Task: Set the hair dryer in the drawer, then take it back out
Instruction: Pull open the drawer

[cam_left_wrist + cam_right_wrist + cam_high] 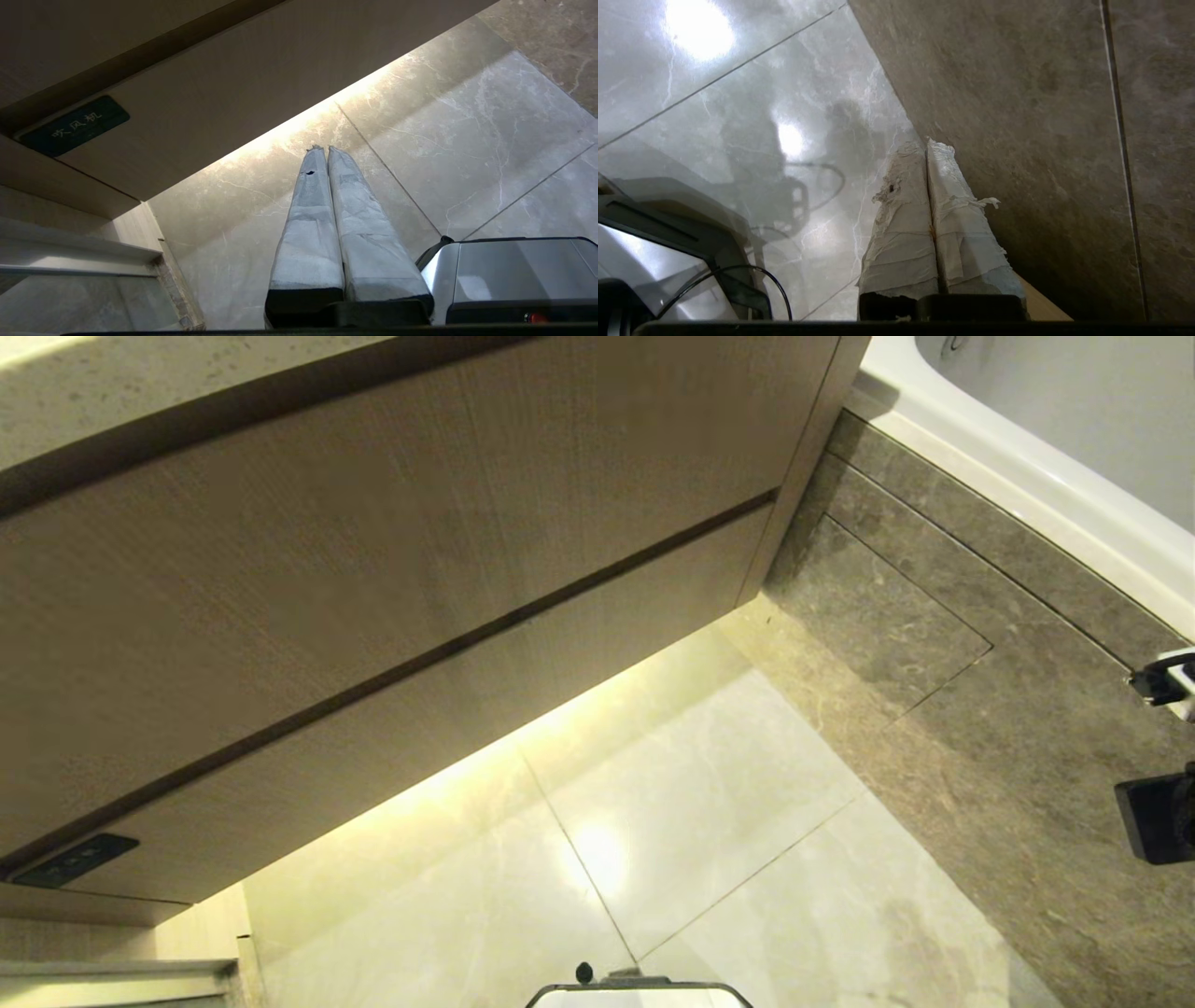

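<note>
The drawer (485, 709) is the lower wood-grain front of the vanity, pushed in flush, with a small black label (75, 861) at its left end. The left wrist view shows the same drawer (243, 88) and label (74, 126) from below. The hair dryer is out of view. My left gripper (325, 149) hangs low over the marble floor, its taped fingers pressed together and holding nothing. My right gripper (927, 142) is also shut and empty, close to the grey stone wall (1041, 116). Only a piece of the right arm (1162, 817) shows at the head view's right edge.
A taller wood-grain panel (373, 504) sits above the drawer under the stone countertop (140, 383). A white bathtub rim (1027, 476) tops the grey stone side (934, 663) on the right. My base (639, 994) stands on the glossy marble floor (700, 821).
</note>
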Tool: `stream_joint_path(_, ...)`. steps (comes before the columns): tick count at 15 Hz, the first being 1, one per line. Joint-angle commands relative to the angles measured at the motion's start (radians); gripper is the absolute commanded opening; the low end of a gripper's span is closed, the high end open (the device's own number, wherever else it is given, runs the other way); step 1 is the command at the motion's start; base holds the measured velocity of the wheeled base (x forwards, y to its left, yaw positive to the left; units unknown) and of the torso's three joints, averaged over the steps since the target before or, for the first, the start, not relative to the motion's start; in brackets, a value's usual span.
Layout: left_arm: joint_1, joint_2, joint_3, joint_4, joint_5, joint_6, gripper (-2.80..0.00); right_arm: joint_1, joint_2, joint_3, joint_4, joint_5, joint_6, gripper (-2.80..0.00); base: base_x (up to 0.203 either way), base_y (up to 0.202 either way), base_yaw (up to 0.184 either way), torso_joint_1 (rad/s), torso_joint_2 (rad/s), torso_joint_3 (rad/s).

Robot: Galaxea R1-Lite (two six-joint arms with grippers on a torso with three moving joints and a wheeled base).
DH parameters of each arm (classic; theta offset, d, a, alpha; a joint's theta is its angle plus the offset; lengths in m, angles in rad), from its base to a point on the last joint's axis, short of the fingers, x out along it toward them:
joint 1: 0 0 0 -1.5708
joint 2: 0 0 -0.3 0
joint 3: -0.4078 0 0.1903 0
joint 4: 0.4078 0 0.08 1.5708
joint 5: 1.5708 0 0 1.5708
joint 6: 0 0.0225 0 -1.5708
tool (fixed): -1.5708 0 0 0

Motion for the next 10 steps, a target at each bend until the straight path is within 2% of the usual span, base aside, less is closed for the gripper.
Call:
stream_joint_path(1,0.000,0.000,0.000,0.000,0.000,0.000,-2.80,0.000,-0.002,0.002,0.000,-0.003,0.001,-2.80,0.000,0.000,0.000,0.000,0.00,0.000)
stream_joint_path(8,0.000,0.000,0.001,0.000,0.000,0.000,-2.80,0.003,-0.007,0.013,-0.047,-0.011,0.004,-2.80,0.000,0.000,0.000,0.000,0.00,0.000)
stream_joint_path(10,0.000,0.000,0.002,0.000,0.000,0.000,-2.80,0.003,-0.008,0.013,-0.046,-0.011,0.004,-2.80,0.006,-0.010,0.139,0.004,0.00,0.000)
